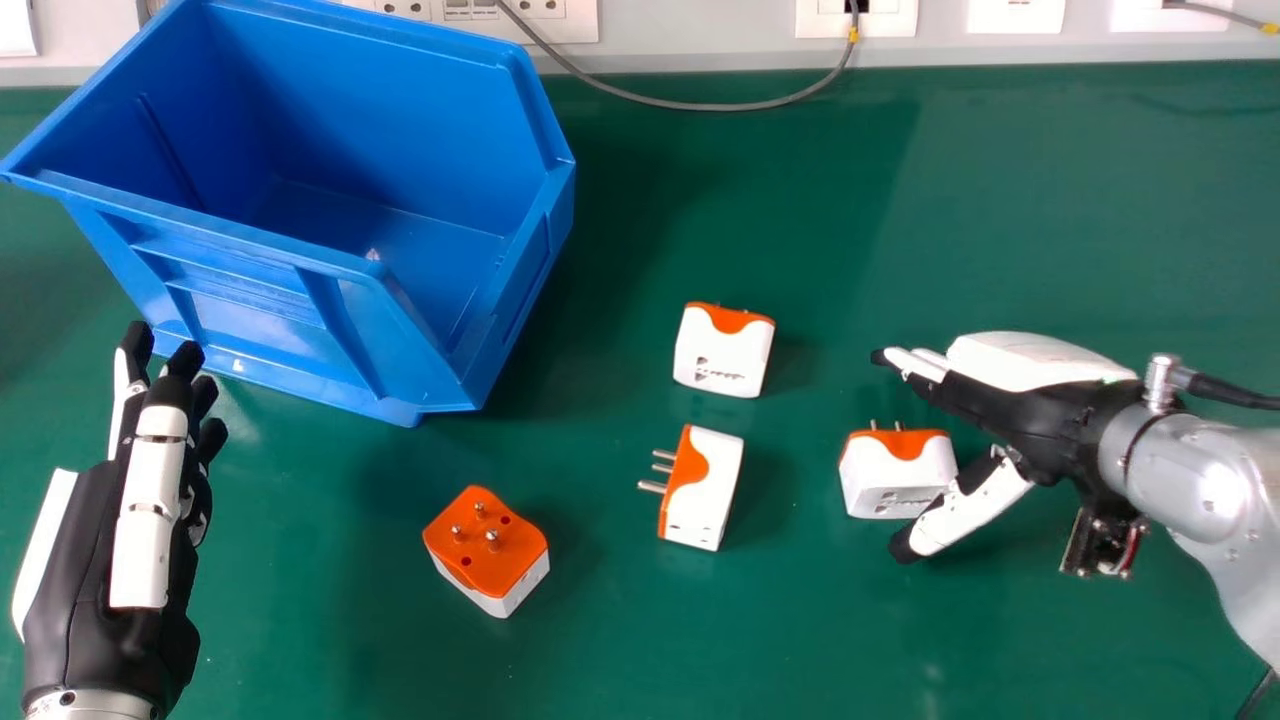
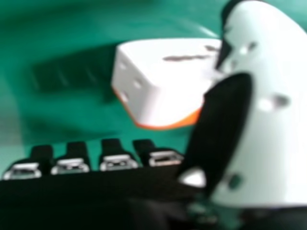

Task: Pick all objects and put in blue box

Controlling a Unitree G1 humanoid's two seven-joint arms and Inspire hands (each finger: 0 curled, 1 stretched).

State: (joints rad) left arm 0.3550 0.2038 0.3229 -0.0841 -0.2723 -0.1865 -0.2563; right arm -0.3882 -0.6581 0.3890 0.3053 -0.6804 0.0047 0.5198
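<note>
Adapters (image 1: 720, 360) dot green tabletop (image 1: 1010, 220), wall sockets (image 1: 550, 28) behind.

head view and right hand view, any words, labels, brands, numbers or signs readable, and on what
No text is readable.
Farthest plug adapter: dark marks, too small to read.
Adapter by the right robot hand: dark marks, too small or blurred.
Wall socket panel: small marks, too small.

Green tabletop (image 1: 1050, 200); pale wall (image 1: 700, 30); white sockets (image 1: 840, 18); grey cable (image 1: 680, 104).
</note>
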